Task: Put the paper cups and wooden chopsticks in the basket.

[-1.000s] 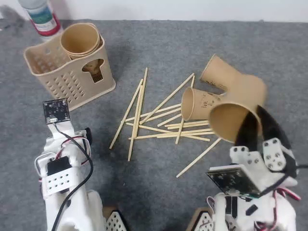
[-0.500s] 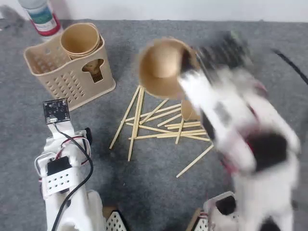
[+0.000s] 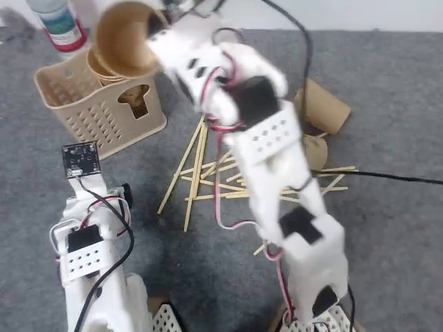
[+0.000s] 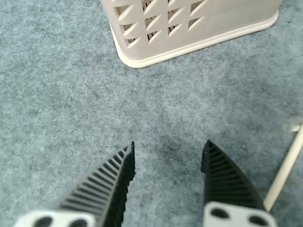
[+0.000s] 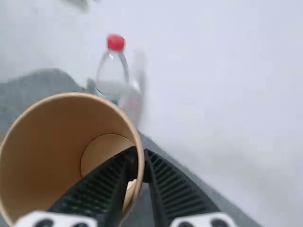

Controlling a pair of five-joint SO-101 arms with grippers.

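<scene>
**Right arm swings a cup over to the basket**

A second ago the right arm sat low at its own side of the table, holding a cup above the chopstick pile. Half a second ago it was sweeping across mid-table. Now it stretches to the far corner, and the cup (image 3: 124, 38) hangs tilted above the basket (image 3: 97, 117), over the stacked cups (image 3: 95, 69) already inside. The left arm (image 3: 86, 228) has not moved.

The right wrist view shows what the high view hides: the right gripper (image 5: 140, 156) is clamped on the cup's wall, one finger inside and one outside, with a bottle (image 5: 112, 71) just beyond. The left wrist view shows the left gripper (image 4: 168, 149) with jaws spread over bare carpet (image 4: 71, 85), near the basket's corner, with a chopstick (image 4: 284, 170) off to one side.

The chopsticks (image 3: 197, 159) lie scattered on the carpet. Two cups (image 3: 322, 107) lie beside them. The outstretched right arm covers part of the pile and of those cups. A black cable (image 3: 387, 176) runs off to the side.
</scene>
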